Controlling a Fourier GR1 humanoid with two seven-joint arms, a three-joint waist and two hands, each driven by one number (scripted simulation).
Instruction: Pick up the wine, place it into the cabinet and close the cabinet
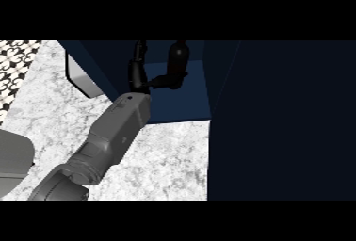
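Where the cabinet (182, 106) opens, wine (179, 55) within the right hand (139, 79)

I see the white speckled marble counter (163, 160) filling the lower left and centre of the frame, with the dark blue cabinet (188, 101) standing on it at upper centre and a patterned black-and-white strip (17, 61) bordering it at the far upper left.
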